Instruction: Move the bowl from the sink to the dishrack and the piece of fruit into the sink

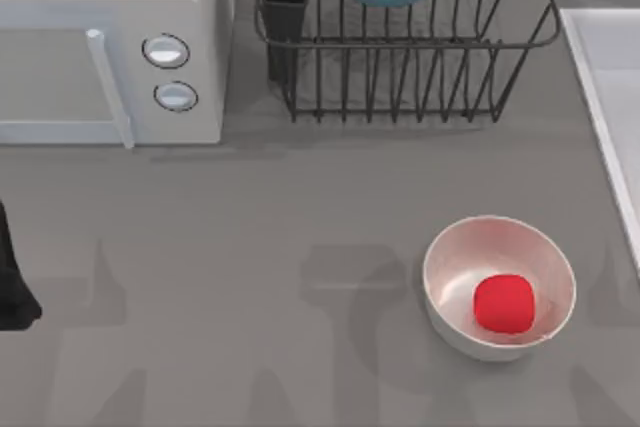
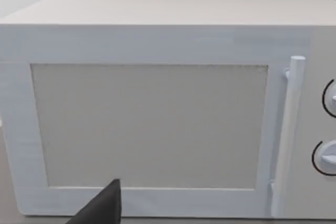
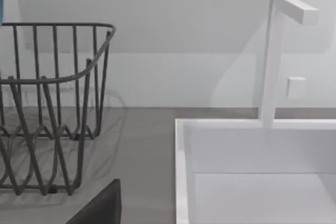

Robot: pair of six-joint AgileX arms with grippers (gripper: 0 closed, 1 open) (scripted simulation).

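left arm: matte black angular body part (image 1: 12,282) at the top view's left edge | left wrist view: plain black wedge-shaped finger tip (image 2: 102,206), smooth, unmarked | right wrist view: matching black wedge-shaped finger tip (image 3: 102,206), smooth, unmarked

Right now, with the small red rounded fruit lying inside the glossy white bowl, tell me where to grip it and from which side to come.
Grip the small red rounded fruit across its two flatter flanks, coming straight down from above. It lies low inside the glossy white bowl, whose raised wall would probably block a sideways approach, and its slightly squarish shape offers opposing faces for the tool's fingers.
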